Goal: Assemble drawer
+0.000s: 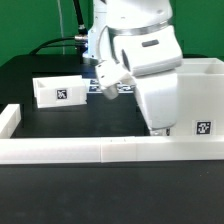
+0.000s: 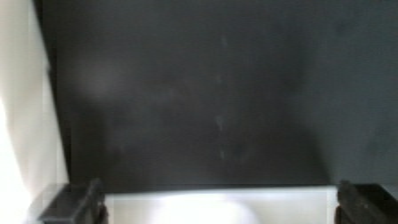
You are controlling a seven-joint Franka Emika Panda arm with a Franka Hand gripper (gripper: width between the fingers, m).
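Note:
The tall white casing [image 1: 200,95] of the drawer stands at the exterior view's right, with a tag on its front face. One shallow white tray [image 1: 57,92] with a tag lies on the black table at the left. The second tray is not in view. My gripper [image 1: 157,127] hangs low against the casing's left side, its fingertips mostly hidden by the hand. In the wrist view the gripper [image 2: 217,205] has its jaws wide apart. A blurred white part [image 2: 217,208] fills the gap between the dark fingers [image 2: 71,205]. I cannot tell whether they press on it.
A long low white border rail [image 1: 100,150] runs along the front and turns back at the left [image 1: 8,120]. The marker board [image 1: 90,88] lies behind the arm. A white strip [image 2: 18,110] edges the black table [image 2: 214,90] in the wrist view.

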